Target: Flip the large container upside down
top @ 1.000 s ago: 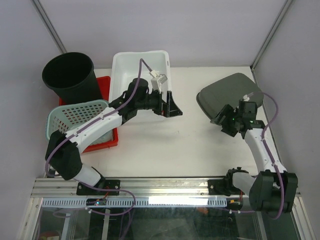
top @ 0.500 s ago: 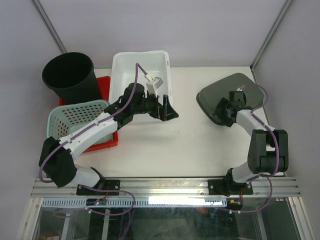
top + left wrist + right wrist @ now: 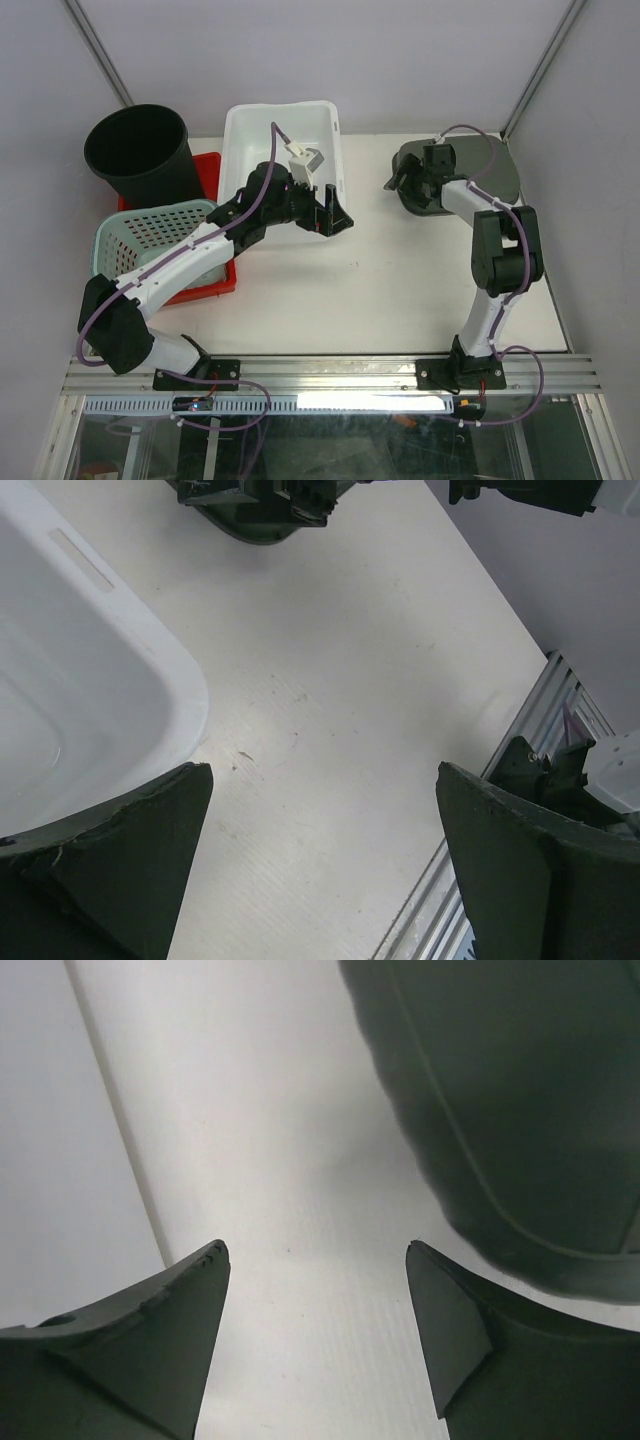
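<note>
Two grippers are held wide open, empty. Top: white tub [image 3: 255,135] is set at 12 o'clock, left gripper [image 3: 335,218] at its 4 o'clock rim. Left wrist: rim is seen just beside one finger. Right wrist: right gripper [image 3: 315,1260], grey tub [image 3: 500,1090] at 2 o'clock. White tub is judged light, stiff, slick; rim to be pinched.

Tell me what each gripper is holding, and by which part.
Nothing: left gripper and right gripper are open and empty; the grey container lies beside the right.

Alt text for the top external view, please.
The right hand, open, sits at the left edge of the dark grey container, far right on the table. The left hand, open, hovers beside the white tub. A black bucket stands far left.
</note>
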